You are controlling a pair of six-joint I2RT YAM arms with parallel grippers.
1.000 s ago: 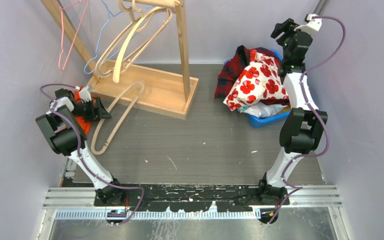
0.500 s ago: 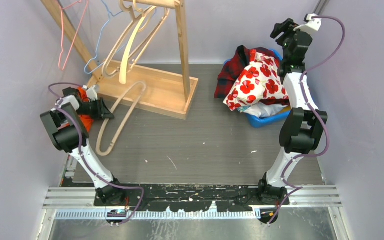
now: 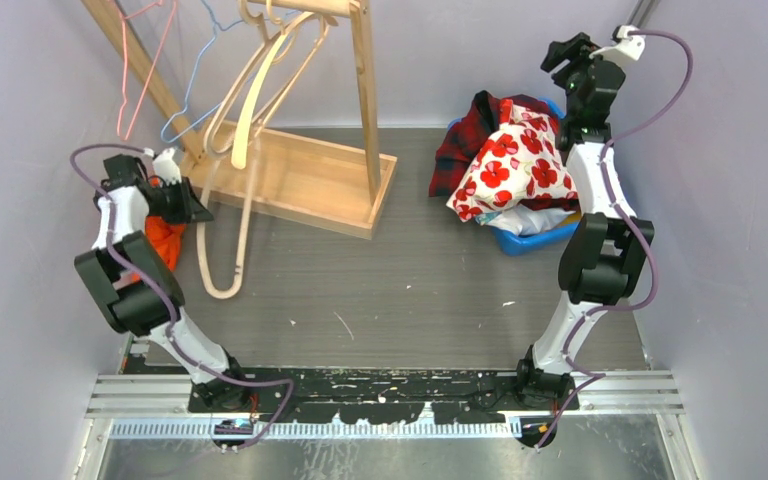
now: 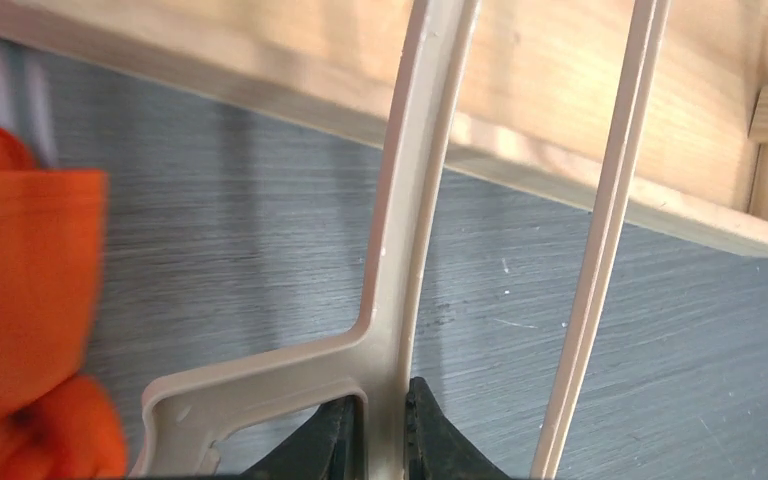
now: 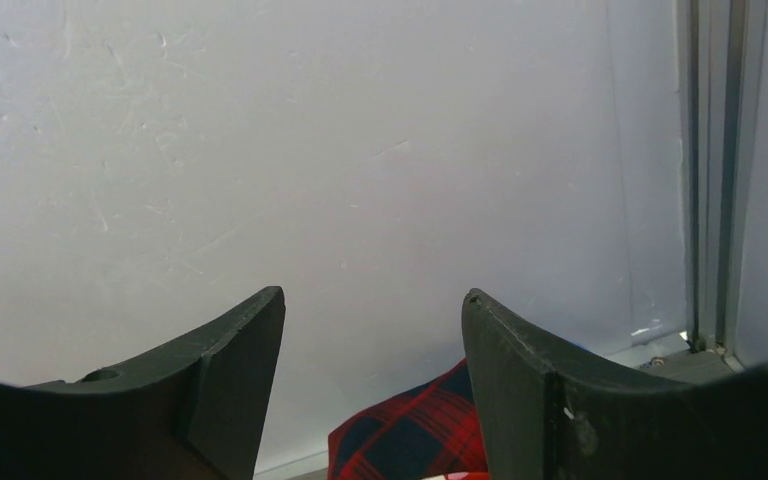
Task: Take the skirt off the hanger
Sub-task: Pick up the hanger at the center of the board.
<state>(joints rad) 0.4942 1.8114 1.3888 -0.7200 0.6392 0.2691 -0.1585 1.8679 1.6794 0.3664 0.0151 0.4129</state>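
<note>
A beige plastic hanger (image 3: 228, 235) (image 4: 400, 250) hangs lifted over the table's left side, its lower loop pointing down toward the near edge. My left gripper (image 3: 192, 205) (image 4: 385, 400) is shut on the hanger's bar, one finger on each side. The orange skirt (image 3: 160, 242) (image 4: 20, 280) lies bunched on the table by the left wall, under my left arm and beside the hanger's end. My right gripper (image 3: 566, 55) (image 5: 373, 300) stands open and empty, raised high at the back right near the wall.
A wooden rack (image 3: 305, 180) with more beige hangers (image 3: 260, 75) and pink and blue wire hangers (image 3: 150, 60) stands at the back left. A blue bin (image 3: 530, 238) piled with floral and red plaid clothes (image 3: 510, 160) sits under my right arm.
My left gripper has shut on the beige hanger and carried it up and toward the back, swinging it more upright. The right arm has not moved.
</note>
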